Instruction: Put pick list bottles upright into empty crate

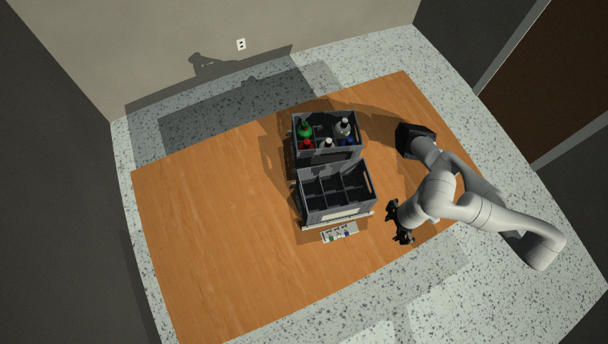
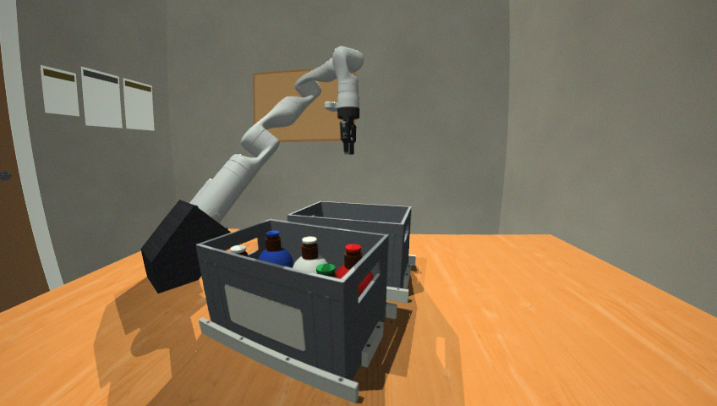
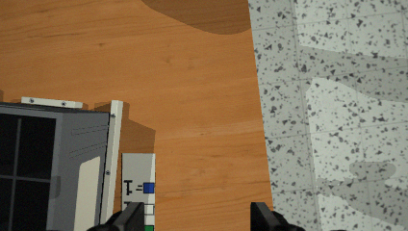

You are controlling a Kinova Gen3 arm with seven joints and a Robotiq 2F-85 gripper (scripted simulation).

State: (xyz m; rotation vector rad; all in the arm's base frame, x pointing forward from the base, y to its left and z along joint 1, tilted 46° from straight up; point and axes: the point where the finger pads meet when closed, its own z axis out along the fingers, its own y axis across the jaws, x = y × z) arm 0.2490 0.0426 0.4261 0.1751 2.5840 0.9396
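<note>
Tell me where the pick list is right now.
In the top view the pick list lies flat on the table, just outside the empty crate on its side away from the bottle crate, with the open gripper high to its right.

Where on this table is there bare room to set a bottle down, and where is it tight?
Bare wood spreads left of both crates and between the empty crate and the arm's base. It is tight between the two crates, and between the empty crate and the pick list. The open gripper hangs high.
</note>
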